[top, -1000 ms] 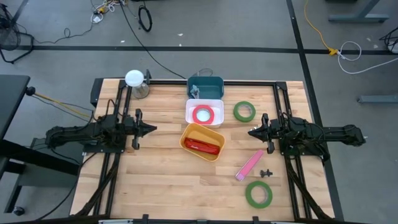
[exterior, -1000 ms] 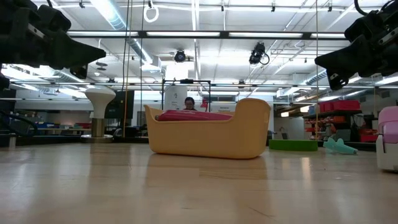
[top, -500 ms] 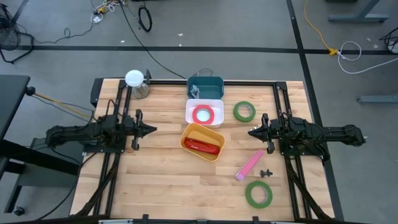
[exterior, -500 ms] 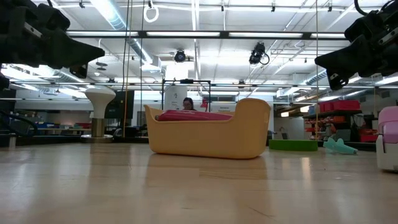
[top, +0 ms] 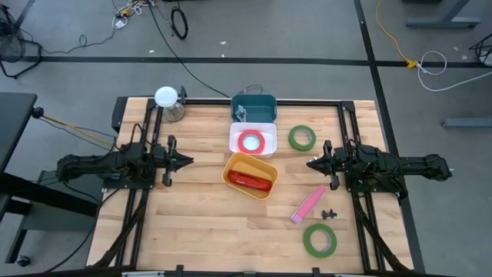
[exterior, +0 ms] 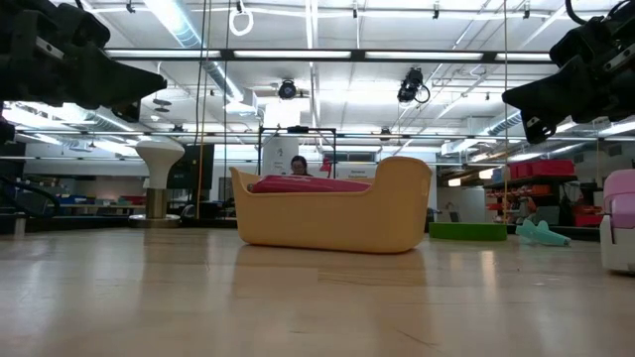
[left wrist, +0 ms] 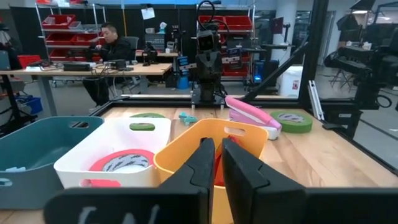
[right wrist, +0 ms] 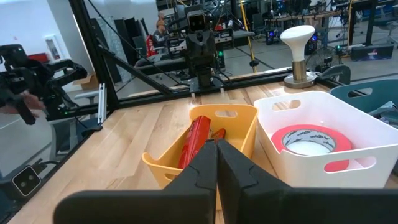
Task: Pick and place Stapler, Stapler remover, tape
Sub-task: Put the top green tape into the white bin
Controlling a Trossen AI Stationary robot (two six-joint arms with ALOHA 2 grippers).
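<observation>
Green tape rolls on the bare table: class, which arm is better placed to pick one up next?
Right. Both green tape rolls lie on the right gripper's side; the left gripper waits beyond the bins.

Three plastic bins stand in a line down the middle of the light wooden table (top: 200, 223): a teal bin (top: 254, 107) at the far edge, a white bin (top: 252, 139) holding a red ring-shaped tape roll (top: 250, 141) just before it, and a yellow bin (top: 250, 175) holding a red stapler (top: 248, 181) nearest the front. To the right of the white bin lies a green tape roll (top: 302, 138); right of and before the yellow bin lie a pink stapler (top: 308, 204), a small black staple remover (top: 329, 213) beside it and a second green tape roll (top: 319, 239) nearest the front edge. A white mushroom-shaped lamp (top: 167, 101) stands at the far left corner.
</observation>
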